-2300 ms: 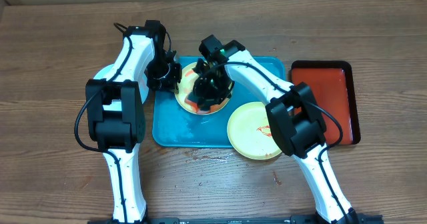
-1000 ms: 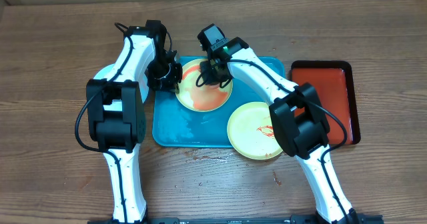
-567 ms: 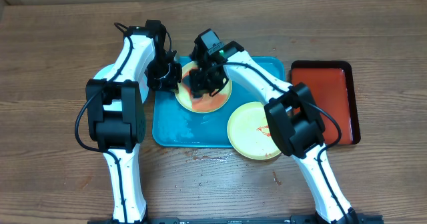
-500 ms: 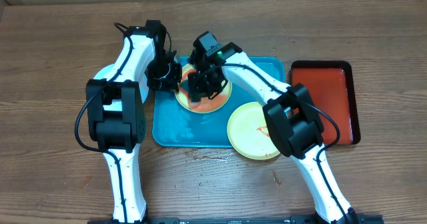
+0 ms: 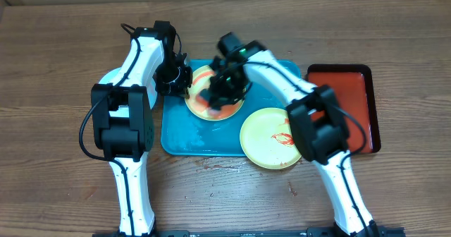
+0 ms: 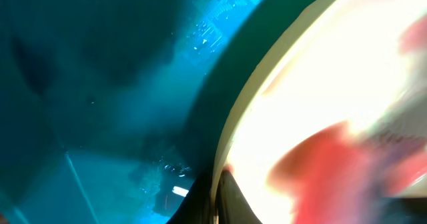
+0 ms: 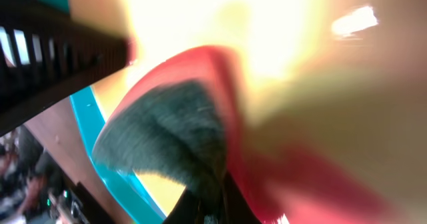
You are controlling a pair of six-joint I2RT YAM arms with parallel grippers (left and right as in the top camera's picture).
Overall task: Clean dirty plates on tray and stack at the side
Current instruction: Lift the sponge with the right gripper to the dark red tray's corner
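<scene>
Plates (image 5: 264, 142), three of them, are spread over a wooden table (image 5: 394, 195). On the table's middle lies the teal tray (image 5: 183, 135), its bare floor showing along the near and left sides. A narrower red tray (image 5: 342, 103) with a dark rim lies just beside it on the right.

The smeared plate (image 5: 201, 101), pale yellow-green with an orange-red film across it, sits inside the teal tray toward its far left part. The second yellow-green plate (image 5: 262, 128) rests on the tray's near right corner and hangs over onto the table; it carries a few small red marks, and the right arm crosses above its right edge. The pale blue-white plate (image 5: 107, 78) lies on the table left of the tray, mostly hidden under the left arm.

The left gripper (image 5: 176, 82) is at the left rim of the smeared plate. Its wrist view shows that rim close up, with a dark finger (image 6: 230, 201) on each side of it, and the jaws are closed on the rim.

The right gripper (image 5: 224, 92) hangs over the middle of the smeared plate and pinches a grey-green pad (image 7: 167, 137), which lies against the red smear in the blurred wrist view.
</scene>
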